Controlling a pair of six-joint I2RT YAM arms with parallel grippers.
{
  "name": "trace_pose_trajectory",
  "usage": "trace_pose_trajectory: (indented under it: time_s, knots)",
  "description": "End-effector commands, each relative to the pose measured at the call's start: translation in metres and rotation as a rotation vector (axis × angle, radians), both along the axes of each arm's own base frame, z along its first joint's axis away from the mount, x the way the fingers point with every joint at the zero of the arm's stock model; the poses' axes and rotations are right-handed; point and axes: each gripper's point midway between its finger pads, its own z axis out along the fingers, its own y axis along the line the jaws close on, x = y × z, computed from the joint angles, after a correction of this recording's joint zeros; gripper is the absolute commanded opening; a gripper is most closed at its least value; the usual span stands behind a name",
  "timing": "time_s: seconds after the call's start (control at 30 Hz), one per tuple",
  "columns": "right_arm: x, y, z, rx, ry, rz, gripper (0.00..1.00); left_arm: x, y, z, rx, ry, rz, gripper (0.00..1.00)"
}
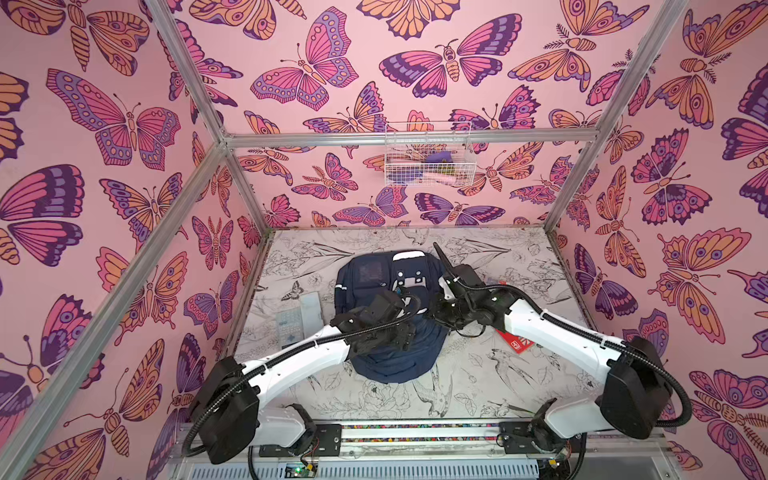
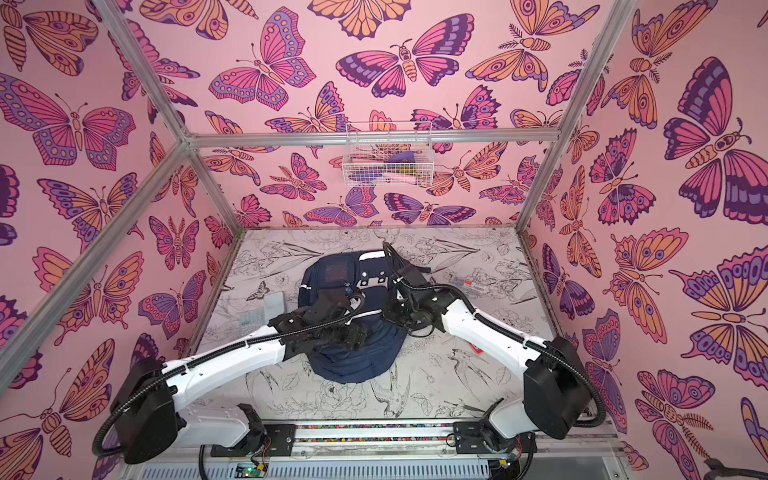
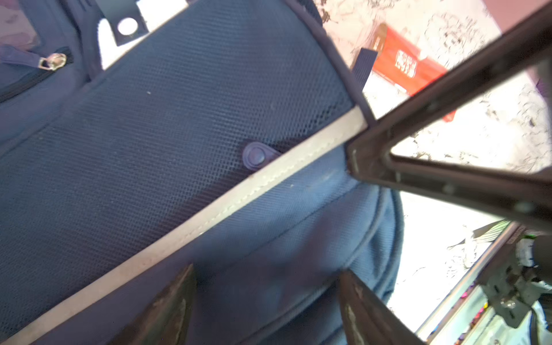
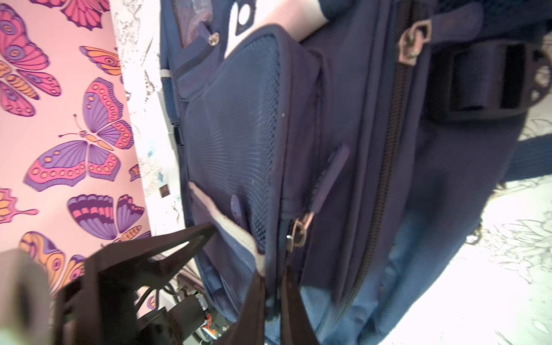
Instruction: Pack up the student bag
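The student bag (image 1: 390, 365) (image 2: 357, 368) is a navy backpack lying flat in the middle of the table, white patch at its far end. My left gripper (image 3: 268, 298) hovers low over its front panel, just below the pale reflective stripe (image 3: 209, 215). Its jaws stand wide apart with only bag fabric under them. My right gripper (image 4: 274, 277) is shut on a piped fabric edge of the bag beside a zip pull (image 4: 298, 230), at the bag's right side. In both top views the two wrists meet over the bag, left gripper (image 1: 403, 301), right gripper (image 1: 434, 309).
A red packet (image 1: 515, 343) (image 3: 409, 65) lies on the table under the right forearm. Pale flat items (image 1: 299, 318) lie left of the bag. A clear packet (image 2: 469, 284) sits far right. A wire basket (image 1: 428, 160) hangs on the back wall.
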Motion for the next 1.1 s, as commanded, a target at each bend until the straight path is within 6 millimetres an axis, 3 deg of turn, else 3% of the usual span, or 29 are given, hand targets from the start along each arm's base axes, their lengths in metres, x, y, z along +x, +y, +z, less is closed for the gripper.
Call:
trace_pose_trajectory:
  time_s: [0.0, 0.17, 0.23, 0.3, 0.47, 0.53, 0.67, 0.77, 0.9, 1.07]
  knots:
    - [0.002, 0.017, 0.037, 0.132, -0.052, 0.037, 0.0, 0.004, 0.009, -0.021, 0.088, 0.037, 0.033, 0.72]
    - [0.002, 0.015, 0.03, 0.144, -0.029, 0.038, 0.0, 0.013, 0.006, -0.018, 0.096, 0.016, 0.039, 0.64]
    - [0.001, 0.015, 0.029, 0.147, -0.023, 0.044, 0.0, 0.019, 0.011, -0.017, 0.121, -0.014, 0.069, 0.5]
    - [0.0, 0.015, 0.027, 0.142, -0.02, 0.052, 0.0, 0.027, 0.018, -0.012, 0.143, -0.052, 0.11, 0.22]
    - [0.002, 0.009, 0.024, 0.122, -0.023, 0.054, 0.0, 0.034, 0.021, 0.008, 0.128, -0.111, 0.136, 0.1]
    - [0.008, 0.003, 0.026, 0.112, -0.039, 0.052, 0.01, 0.033, 0.022, 0.013, 0.123, -0.124, 0.127, 0.0]
    - [0.031, -0.029, 0.039, 0.036, -0.146, 0.019, 0.5, 0.023, 0.014, 0.023, 0.073, -0.122, 0.058, 0.0]
    - [0.056, -0.053, 0.044, 0.007, -0.254, -0.03, 0.64, 0.007, -0.005, 0.031, -0.005, -0.077, -0.07, 0.0]
    - [0.082, -0.056, 0.035, 0.073, -0.285, 0.04, 0.66, 0.0, -0.009, 0.041, -0.044, -0.056, -0.104, 0.0]
    - [0.117, -0.046, 0.006, 0.21, -0.187, 0.135, 0.57, -0.002, -0.005, 0.047, -0.062, -0.066, -0.104, 0.0]
